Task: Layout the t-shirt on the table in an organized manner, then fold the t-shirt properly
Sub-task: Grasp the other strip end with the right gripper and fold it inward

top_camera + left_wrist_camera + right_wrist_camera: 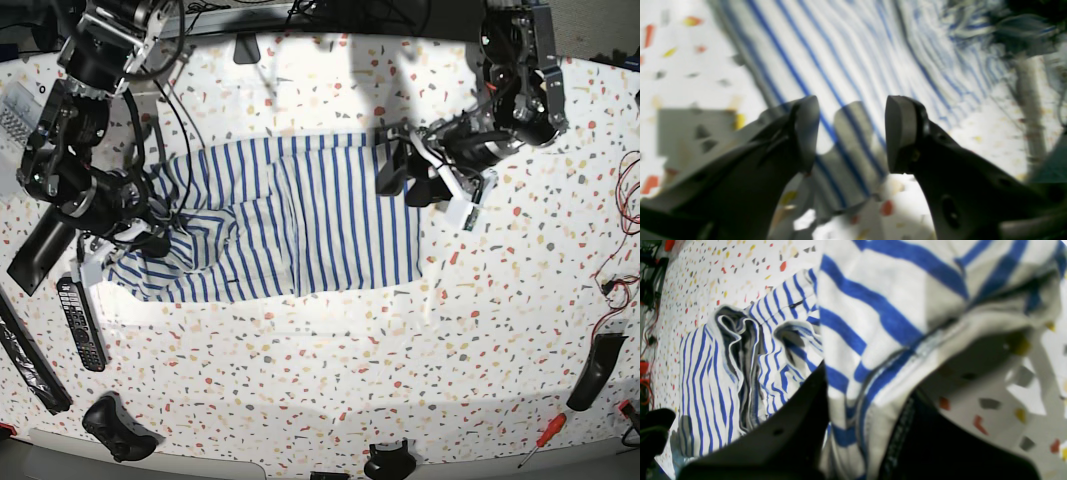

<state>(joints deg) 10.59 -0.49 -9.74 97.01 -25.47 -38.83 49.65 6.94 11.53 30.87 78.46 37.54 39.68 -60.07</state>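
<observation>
The t-shirt [300,215], white with blue stripes, lies across the table [400,370], fairly flat on its right half and bunched into folds at its left end. At that left end my right gripper [152,238] is shut on it. In the right wrist view the striped cloth and a hem of the t-shirt [873,306] run down between the two dark fingers of the right gripper [860,416]. My left gripper [408,178] hangs open over the shirt's right edge. In the blurred left wrist view the left gripper [851,133] has nothing between its fingers and the t-shirt [846,50] lies below.
A black remote control [80,320] and a long black strip [30,360] lie by the table's left front. A black handheld device [120,430] sits near the front edge. A black tool [595,370], a red-handled screwdriver [545,440] and cables [615,280] are at the right.
</observation>
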